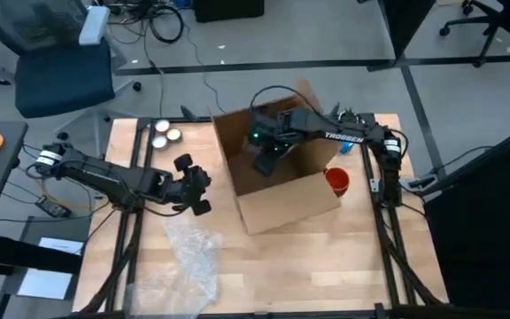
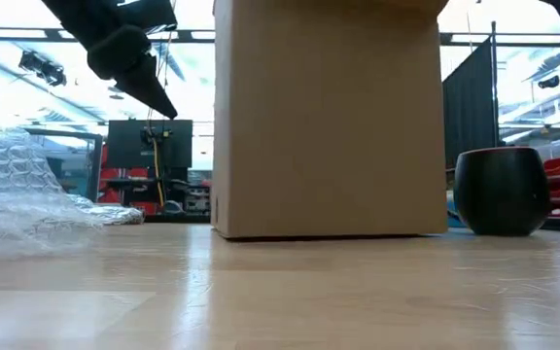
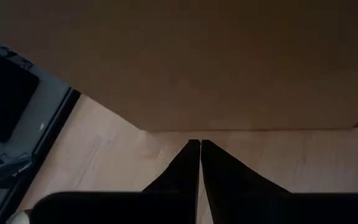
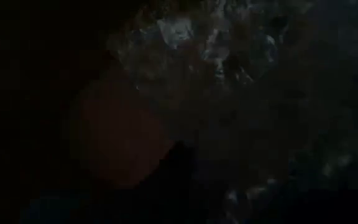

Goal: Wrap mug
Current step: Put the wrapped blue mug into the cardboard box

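Inside the open cardboard box (image 1: 277,173), the right gripper (image 1: 266,158) reaches down from above; whether its fingers are parted cannot be told. Its wrist view is dark, showing crinkled clear wrap and a dim reddish rounded form, not identifiable.

Left gripper (image 1: 200,190): fingers pressed together, tips meeting at a thin seam (image 3: 199,163), holding nothing, raised above the table just beside the box's left wall.

Box: plain brown corrugated card, flat smooth walls, flaps up.

Mug (image 1: 337,181): round-bodied, dark outside, red inside, upright on the table against the box's right side.

Bubble wrap (image 1: 191,257): clear, crumpled, bumpy sheet lying near the front of the table (image 1: 326,266), pale wood slats.

Three small round tins (image 1: 166,132) at the back left corner.
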You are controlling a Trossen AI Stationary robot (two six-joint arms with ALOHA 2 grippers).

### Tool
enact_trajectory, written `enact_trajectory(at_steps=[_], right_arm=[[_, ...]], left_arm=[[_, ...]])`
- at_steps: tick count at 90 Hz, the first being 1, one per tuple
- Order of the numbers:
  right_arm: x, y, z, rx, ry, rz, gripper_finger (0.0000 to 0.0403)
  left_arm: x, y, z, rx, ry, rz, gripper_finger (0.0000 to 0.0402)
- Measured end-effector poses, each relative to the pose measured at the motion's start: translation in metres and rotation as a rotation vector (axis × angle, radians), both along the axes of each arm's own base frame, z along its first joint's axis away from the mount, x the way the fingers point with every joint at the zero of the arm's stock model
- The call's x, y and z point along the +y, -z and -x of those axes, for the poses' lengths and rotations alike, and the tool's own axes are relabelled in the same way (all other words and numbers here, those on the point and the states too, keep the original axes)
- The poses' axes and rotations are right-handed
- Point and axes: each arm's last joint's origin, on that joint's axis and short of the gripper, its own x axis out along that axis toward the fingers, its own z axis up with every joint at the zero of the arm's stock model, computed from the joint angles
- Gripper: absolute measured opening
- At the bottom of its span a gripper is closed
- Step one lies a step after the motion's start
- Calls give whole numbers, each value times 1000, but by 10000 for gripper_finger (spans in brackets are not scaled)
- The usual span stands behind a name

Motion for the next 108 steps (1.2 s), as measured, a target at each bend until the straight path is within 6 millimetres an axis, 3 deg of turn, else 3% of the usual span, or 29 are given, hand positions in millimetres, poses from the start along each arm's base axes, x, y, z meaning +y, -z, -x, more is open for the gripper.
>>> enact_trajectory(at_steps=[17,37,55,68,79,91,108], right_arm=[[-6,40,-21,99,-45,-46,6],[-8,70,-35,255,-116,185,6],[4,58,-34,403,-267,522,6],[17,46,-36,617,-461,824,6],[22,42,-43,691,-532,945,6],[18,44,-45,673,-589,909,6],[14,64,-43,533,-768,593,6]], left_arm=[[0,0,0,1,0,0,0],[0,0,0,3,1,-1,0],[0,0,0,7,2,-2,0],[0,0,0,7,2,-3,0],[0,0,0,10,7,-7,0],[0,0,0,10,7,-7,0],[0,0,0,3,3,-3,0]])
